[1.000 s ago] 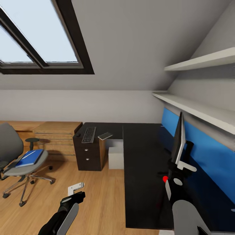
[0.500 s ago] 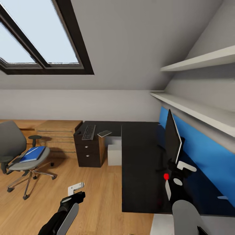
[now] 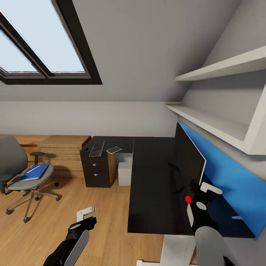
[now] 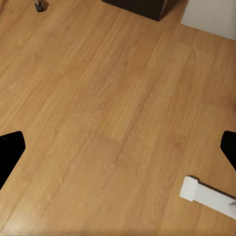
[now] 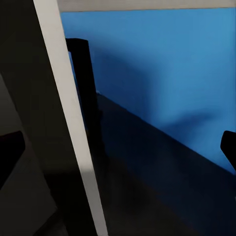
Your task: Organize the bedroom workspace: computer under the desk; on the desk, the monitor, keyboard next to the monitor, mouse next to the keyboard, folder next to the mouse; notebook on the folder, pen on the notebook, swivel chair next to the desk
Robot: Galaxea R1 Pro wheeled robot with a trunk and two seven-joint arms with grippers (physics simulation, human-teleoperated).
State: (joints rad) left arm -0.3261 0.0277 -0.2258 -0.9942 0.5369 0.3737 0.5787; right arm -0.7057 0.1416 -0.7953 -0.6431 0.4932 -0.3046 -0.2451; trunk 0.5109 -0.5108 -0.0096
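Observation:
The black-topped desk (image 3: 151, 184) stands ahead on the right. The monitor (image 3: 188, 159) rests on it along the blue wall panel. My right gripper (image 3: 201, 192) is open at the monitor's near edge (image 5: 73, 128), which lies between the fingertips. At the desk's far end lie the keyboard (image 3: 96, 148), the pale notebook (image 3: 113, 149) and a small dark lump, the mouse (image 3: 86, 147). The computer (image 3: 125, 173) sits on the floor under the desk. The swivel chair (image 3: 16, 166) at the left carries the blue folder (image 3: 35, 172). I cannot make out the pen. My left gripper (image 3: 85, 217) is open over bare floor.
Light wooden low shelving (image 3: 62, 147) runs along the back wall behind the chair. Two white wall shelves (image 3: 214, 123) overhang the desk, and a skylight (image 3: 40, 44) slopes above. The desk's white pedestal leg (image 3: 177, 247) is close in front. Wooden floor (image 4: 108, 118) lies between chair and desk.
The whole picture has shifted: the camera has drawn back and swung, so the desk's near edge and white leg now show and the monitor's screen looks wider. Both grippers keep their places.

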